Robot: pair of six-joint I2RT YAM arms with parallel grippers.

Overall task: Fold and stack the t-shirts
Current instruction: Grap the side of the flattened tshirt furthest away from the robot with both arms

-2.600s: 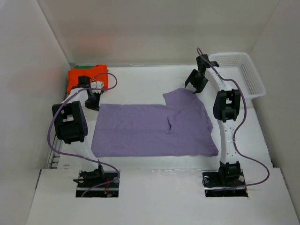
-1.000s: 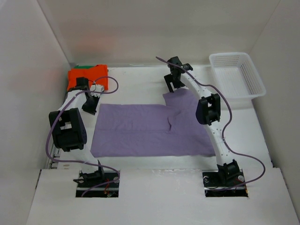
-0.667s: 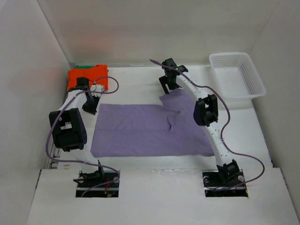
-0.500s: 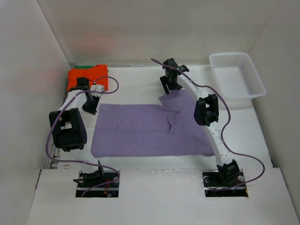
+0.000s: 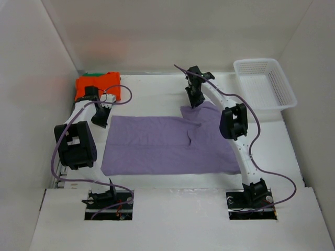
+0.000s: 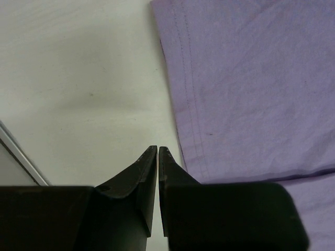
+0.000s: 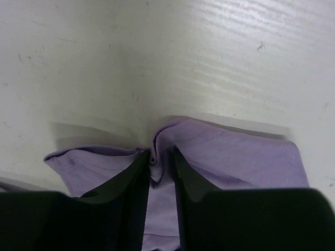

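Observation:
The lavender t-shirt [image 5: 167, 144] lies spread flat across the table, with its sleeve toward the far side. My right gripper [image 5: 194, 102] is down on that sleeve's far edge. In the right wrist view its jaws [image 7: 159, 154] are shut on a bunched fold of the lavender cloth [image 7: 235, 157]. My left gripper [image 5: 100, 120] is shut and holds nothing. It sits just off the shirt's left hem [image 6: 251, 89], with its tips [image 6: 158, 149] over bare table. The folded orange t-shirt [image 5: 97, 84] rests at the back left on a green t-shirt [image 5: 94, 74], of which only an edge shows.
A white mesh basket [image 5: 256, 61] stands at the back right corner. White walls close in the table on three sides. The arm bases sit at the near edge.
My right gripper swung left from near the basket to the lavender sleeve's far edge, came down and closed on a fold of it. The left arm barely moved.

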